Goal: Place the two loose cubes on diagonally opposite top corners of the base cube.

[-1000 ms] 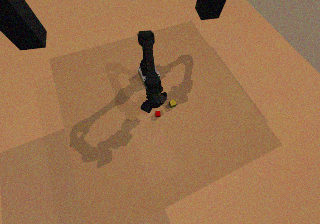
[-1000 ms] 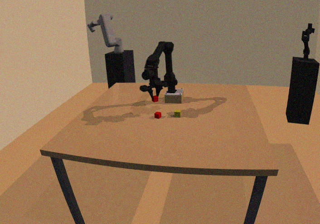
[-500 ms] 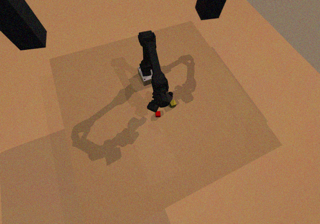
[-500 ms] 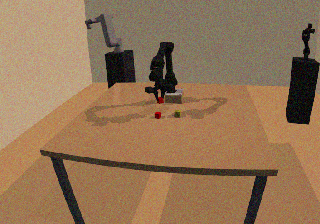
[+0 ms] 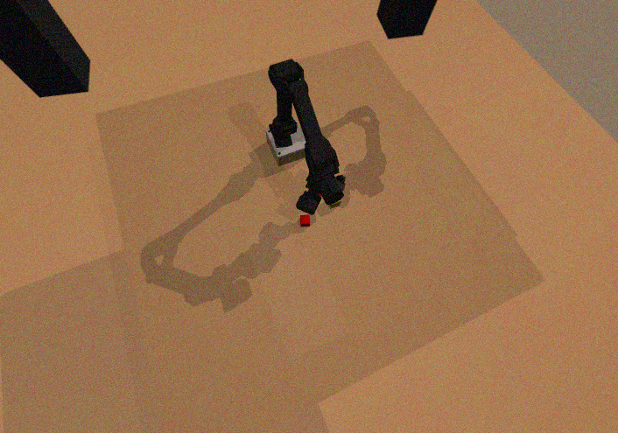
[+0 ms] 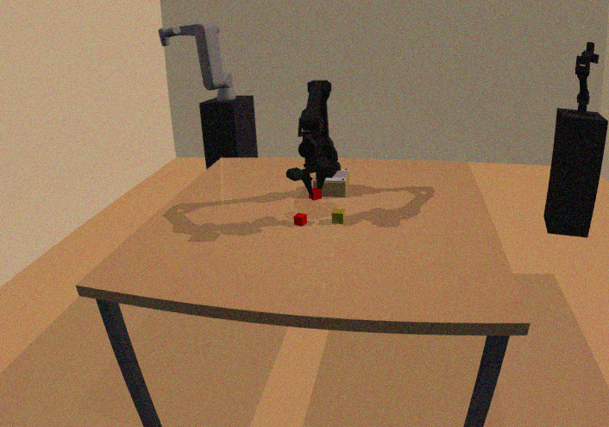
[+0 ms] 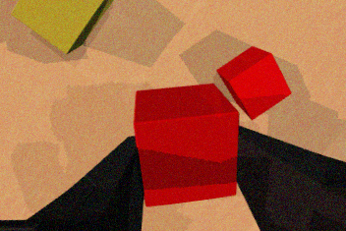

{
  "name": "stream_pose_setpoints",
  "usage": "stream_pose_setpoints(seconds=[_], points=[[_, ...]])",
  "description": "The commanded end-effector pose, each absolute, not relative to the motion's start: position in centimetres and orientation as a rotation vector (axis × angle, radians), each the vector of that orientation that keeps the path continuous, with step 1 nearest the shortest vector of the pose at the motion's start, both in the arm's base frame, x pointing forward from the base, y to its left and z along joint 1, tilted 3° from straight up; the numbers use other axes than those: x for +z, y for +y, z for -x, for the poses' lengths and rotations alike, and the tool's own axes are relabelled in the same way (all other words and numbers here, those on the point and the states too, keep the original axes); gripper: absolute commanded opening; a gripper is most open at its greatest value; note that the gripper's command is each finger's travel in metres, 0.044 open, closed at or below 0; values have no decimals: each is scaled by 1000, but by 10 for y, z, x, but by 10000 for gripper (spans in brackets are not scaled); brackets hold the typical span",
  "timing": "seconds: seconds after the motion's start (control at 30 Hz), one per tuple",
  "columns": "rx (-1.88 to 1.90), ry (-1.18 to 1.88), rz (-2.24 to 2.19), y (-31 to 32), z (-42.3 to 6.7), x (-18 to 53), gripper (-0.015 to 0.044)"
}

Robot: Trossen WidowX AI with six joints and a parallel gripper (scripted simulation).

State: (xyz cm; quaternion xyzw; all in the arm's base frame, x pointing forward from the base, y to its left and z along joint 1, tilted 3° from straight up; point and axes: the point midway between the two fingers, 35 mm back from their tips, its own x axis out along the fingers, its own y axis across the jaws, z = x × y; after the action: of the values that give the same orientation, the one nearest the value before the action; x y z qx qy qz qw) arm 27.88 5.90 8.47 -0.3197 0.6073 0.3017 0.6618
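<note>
The gripper point(image 7: 187, 191) is clamped on a red cube point(image 7: 187, 141), one dark finger point(image 7: 92, 203) against each side face. In the wrist view the held cube fills the centre of the frame, carried above the table point(image 6: 344, 285).

Below and beyond it, a second red cube point(image 7: 255, 81) rests on the table surface, apart from the held one. The yellow-green base cube point(image 7: 59, 2) sits further off to the upper left, well apart from both red cubes and with nothing on top.

In the exterior view the loose red cube point(image 6: 300, 219) and the base cube point(image 6: 337, 216) stand side by side near the table centre, with the held cube point(image 6: 316, 194) behind them, close to the arm's grey mounting block point(image 6: 336, 186).

No brand, label or writing can be read on any item.

The table top is a plain tan-brown panel on dark legs, crossed by the arm's shadows. The floor is a similar orange-tan. One wall is cream, the adjoining wall grey. Two black pedestals point(image 6: 229, 128) stand behind the table; one carries a pale grey arm point(image 6: 204, 55), the other a thin dark fixture point(image 6: 584, 75).
</note>
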Motion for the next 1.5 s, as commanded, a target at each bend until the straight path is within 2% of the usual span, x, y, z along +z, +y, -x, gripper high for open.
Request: stream_pose_setpoints(seconds=[0.0, 0.8, 1.47], points=[[681, 1382, 726, 67, -276, 80, 105], [699, 1376, 745, 124, -260, 69, 105], [700, 1376, 746, 125, -261, 46, 105]])
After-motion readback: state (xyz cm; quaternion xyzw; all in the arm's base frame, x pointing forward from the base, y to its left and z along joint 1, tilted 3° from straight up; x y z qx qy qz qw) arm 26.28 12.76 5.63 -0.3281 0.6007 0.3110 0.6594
